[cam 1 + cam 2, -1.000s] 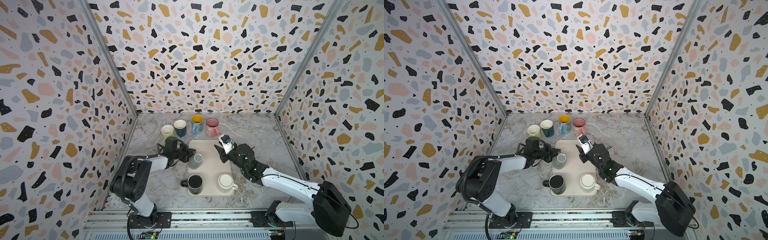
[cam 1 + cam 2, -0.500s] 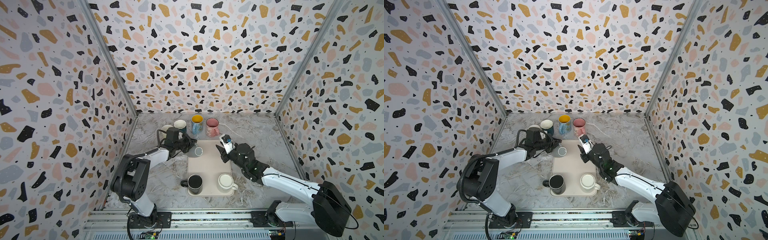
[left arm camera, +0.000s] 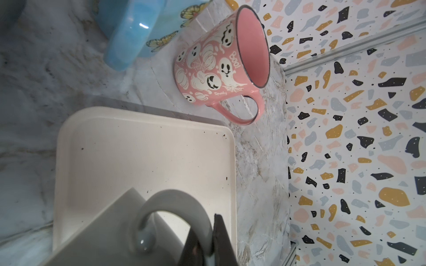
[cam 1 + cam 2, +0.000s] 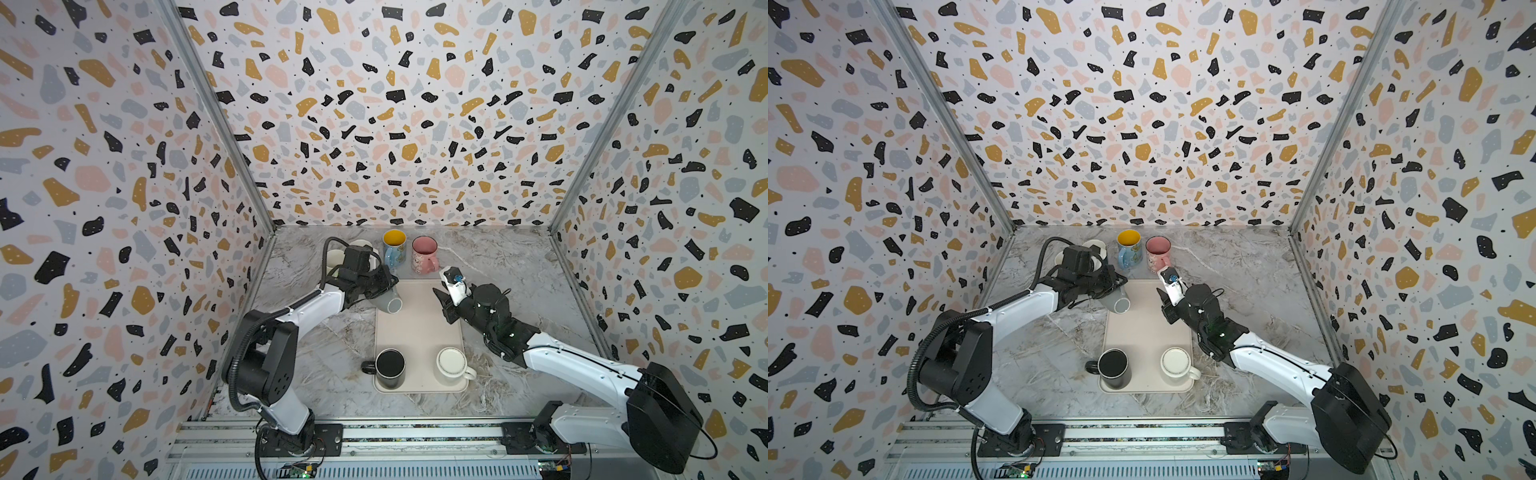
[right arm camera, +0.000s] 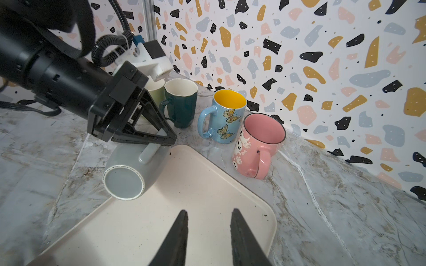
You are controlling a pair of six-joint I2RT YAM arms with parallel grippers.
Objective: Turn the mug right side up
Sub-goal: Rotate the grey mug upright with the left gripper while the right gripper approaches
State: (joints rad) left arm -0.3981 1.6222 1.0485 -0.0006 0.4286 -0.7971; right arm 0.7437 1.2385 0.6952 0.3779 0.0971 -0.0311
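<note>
Left claw (image 5: pixel 171 140) pinched shut on grey mug (image 5: pixel 136 168) handle; mug held sideways above beige tray (image 5: pixel 184 184) far-left corner. I judge flip half done: finish rotation, set down upright. Right claw (image 5: pixel 208 213) part-open, empty.

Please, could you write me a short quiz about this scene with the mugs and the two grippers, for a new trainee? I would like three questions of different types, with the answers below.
1. True or false: the right gripper is holding the grey mug.
2. How many mugs stand on the marble tabletop, not on the cream tray? A) two B) four C) six
3. Fill in: the left gripper is shut on the grey mug's ______.

Key
1. False: it is open and empty over the tray.
2. B: pale green mug, dark teal mug, blue butterfly mug, pink ghost mug.
3. handle
</note>
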